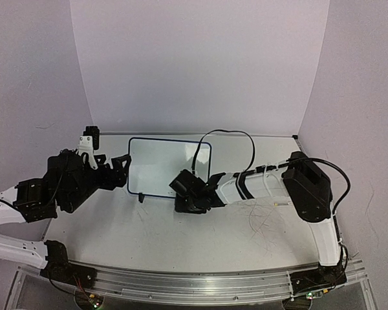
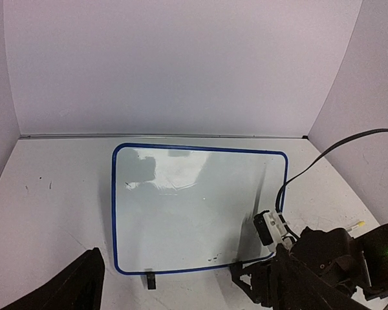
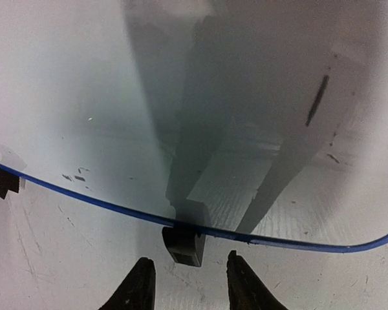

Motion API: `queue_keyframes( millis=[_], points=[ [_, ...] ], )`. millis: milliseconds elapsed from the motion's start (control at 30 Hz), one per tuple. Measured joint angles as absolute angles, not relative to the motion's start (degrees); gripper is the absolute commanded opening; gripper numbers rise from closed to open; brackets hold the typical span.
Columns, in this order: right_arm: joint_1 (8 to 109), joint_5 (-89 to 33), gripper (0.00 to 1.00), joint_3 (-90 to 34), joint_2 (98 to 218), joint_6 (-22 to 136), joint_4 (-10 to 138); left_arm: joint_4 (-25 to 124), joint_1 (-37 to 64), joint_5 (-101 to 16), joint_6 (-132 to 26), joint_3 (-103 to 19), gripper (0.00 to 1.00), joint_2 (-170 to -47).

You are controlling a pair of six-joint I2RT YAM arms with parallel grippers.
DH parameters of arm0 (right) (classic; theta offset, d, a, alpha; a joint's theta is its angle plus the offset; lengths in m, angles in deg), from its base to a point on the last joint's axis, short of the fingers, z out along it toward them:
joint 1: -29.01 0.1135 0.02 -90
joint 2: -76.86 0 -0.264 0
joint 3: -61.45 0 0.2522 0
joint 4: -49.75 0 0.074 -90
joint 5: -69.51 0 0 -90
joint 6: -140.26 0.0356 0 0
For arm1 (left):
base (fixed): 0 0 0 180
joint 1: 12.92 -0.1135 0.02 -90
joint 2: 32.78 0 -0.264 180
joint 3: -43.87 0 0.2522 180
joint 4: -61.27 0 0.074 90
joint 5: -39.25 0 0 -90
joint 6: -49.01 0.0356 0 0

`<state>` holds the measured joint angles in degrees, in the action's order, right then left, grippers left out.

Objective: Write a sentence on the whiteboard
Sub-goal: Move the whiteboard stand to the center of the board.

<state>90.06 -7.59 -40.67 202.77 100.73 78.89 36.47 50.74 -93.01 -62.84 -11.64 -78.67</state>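
The whiteboard (image 2: 194, 206) is glossy and smooth, mirroring shadows, its blue frame (image 2: 113, 213) shiny like plastic. The tabletop (image 1: 149, 232) is matt white, scuffed and scratched. The right fingers (image 3: 142, 284) look like matt black plastic.

Left arm (image 1: 71, 184) folded, jaws wide; right arm (image 1: 246, 184) outstretched, jaws part-open.

Scuffed white table (image 1: 136, 226), with thin grey scribble marks (image 1: 262, 223) on its right part. Plain white backdrop (image 1: 200, 64) behind. Metal rail (image 1: 200, 283) runs along the near edge.
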Motion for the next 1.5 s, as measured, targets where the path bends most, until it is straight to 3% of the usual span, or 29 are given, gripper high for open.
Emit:
queue_keyframes(
  millis=[600, 1000, 1100, 1267, 1500],
  points=[
    [90.3, -2.7, 0.03, -42.8, 204.5, 97.5, 80.7, 36.5, 50.7, -92.9, -62.3, -11.3, 0.89, -76.1],
    [90.1, -0.3, 0.00, -28.1, 197.4, 91.0, 76.9, 36.5, 50.7, -92.3, -63.5, -12.6, 0.89, -85.0],
    [89.7, -0.1, 0.10, -23.0, 193.9, 89.5, 76.5, 36.6, 50.7, -92.3, -63.6, -13.8, 0.89, -87.3],
    [89.0, -2.9, 0.45, -20.4, 191.6, 86.3, 73.1, 36.6, 50.7, -92.3, -64.4, -14.2, 0.89, -88.6],
    [89.1, -7.1, 0.57, -25.4, 193.6, 85.7, 68.0, 36.6, 50.7, -92.1, -65.0, -14.2, 0.89, -87.7]
  ],
)
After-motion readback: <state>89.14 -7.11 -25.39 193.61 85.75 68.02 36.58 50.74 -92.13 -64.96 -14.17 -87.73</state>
